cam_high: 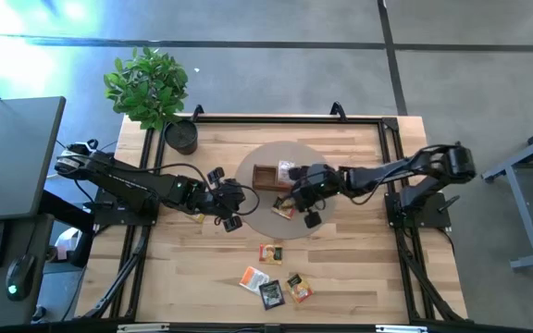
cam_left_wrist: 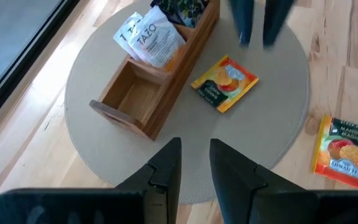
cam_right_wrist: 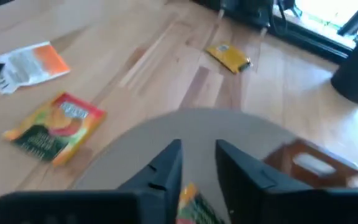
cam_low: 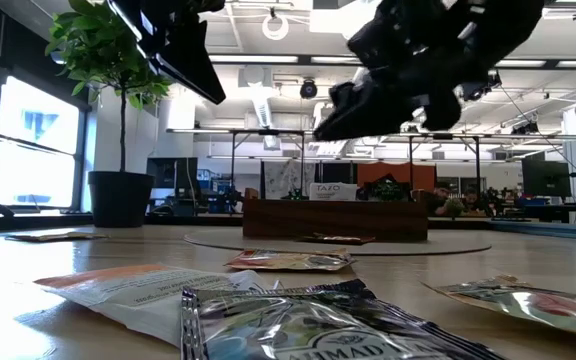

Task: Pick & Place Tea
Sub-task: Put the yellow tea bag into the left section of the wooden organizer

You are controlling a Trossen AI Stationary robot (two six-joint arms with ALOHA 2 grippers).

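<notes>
While both jaws hover slightly parted and empty, yellow tea packet [cam_left_wrist: 224,83] on round mat [cam_left_wrist: 92,74], just beyond left jaws.

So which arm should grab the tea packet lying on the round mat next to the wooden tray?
Probably the right. The right gripper hangs open almost directly over that packet on the mat, beside the tray. The left gripper, also open, sits off the mat's edge.

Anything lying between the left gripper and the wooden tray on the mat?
Left wrist view: bare mat between the left gripper and the wooden tray; a yellow packet lies beside the tray.
</notes>
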